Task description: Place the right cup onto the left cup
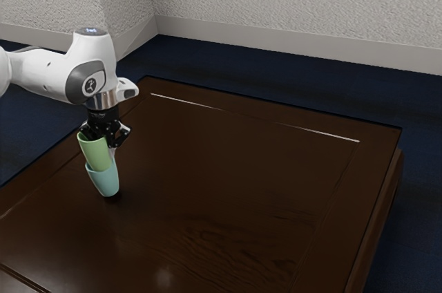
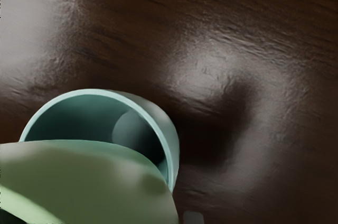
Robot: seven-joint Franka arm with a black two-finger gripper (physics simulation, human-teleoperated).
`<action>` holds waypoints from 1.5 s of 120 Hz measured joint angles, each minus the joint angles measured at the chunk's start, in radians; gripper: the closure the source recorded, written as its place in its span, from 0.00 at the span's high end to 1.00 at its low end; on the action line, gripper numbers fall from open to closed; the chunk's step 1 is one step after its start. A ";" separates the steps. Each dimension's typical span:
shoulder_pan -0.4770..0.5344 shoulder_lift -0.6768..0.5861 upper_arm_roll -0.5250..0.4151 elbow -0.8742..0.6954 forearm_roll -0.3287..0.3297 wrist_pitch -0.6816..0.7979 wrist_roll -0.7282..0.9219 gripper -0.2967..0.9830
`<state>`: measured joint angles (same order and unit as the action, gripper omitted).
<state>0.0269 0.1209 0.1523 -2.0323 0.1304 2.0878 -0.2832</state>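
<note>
The black two-finger gripper (image 1: 108, 143) is clenched on the wall of the tall pale-green tapered cup (image 1: 97, 154). The green cup's lower end is set inside the mouth of the pale-teal cup (image 1: 106, 182), over the dark brown wooden table (image 1: 207, 189). Both cups are tilted, tops toward the exterior view's left.

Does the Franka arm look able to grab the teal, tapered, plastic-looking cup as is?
Probably not from above: the light-green, tapered, plastic-looking cup sits partly in the teal cup, and the jaws are up at the green rim.
</note>
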 joint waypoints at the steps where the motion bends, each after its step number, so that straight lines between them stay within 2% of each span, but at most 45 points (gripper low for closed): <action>1: 0.000 -0.001 0.000 0.000 0.000 0.001 0.000 0.16; 60: 0.004 -0.041 0.018 -0.006 0.007 -0.010 -0.004 0.16; 161: 0.010 0.043 0.022 0.004 0.020 0.044 -0.001 0.15; 180: 0.009 0.047 0.017 0.006 0.012 0.058 0.004 0.41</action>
<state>0.0360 0.1678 0.1689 -2.0266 0.1421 2.1457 -0.2788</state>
